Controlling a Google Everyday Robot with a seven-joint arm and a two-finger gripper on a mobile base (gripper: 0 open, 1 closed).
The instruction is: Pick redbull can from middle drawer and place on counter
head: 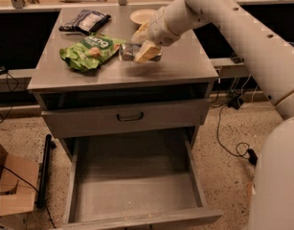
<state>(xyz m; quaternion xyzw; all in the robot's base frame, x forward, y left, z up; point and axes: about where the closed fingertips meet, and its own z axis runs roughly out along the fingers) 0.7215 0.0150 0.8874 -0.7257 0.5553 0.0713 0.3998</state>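
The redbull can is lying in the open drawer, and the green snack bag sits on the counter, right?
Not quite. The camera view shows no can in the open middle drawer; the redbull can is up on the counter, lying on its side as the gripper lets go of it, beside the green snack bag, which does sit there.

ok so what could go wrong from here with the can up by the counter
1. The gripper is letting go of the slim silvery can on its side on the smooth grey metal counter. Released like that, it may roll, possibly off the front edge into the open shallow grey drawer below.
2. The can sits right beside the crumpled green snack bag, so a roll that way could nudge the bag or leave the can resting unevenly on it.
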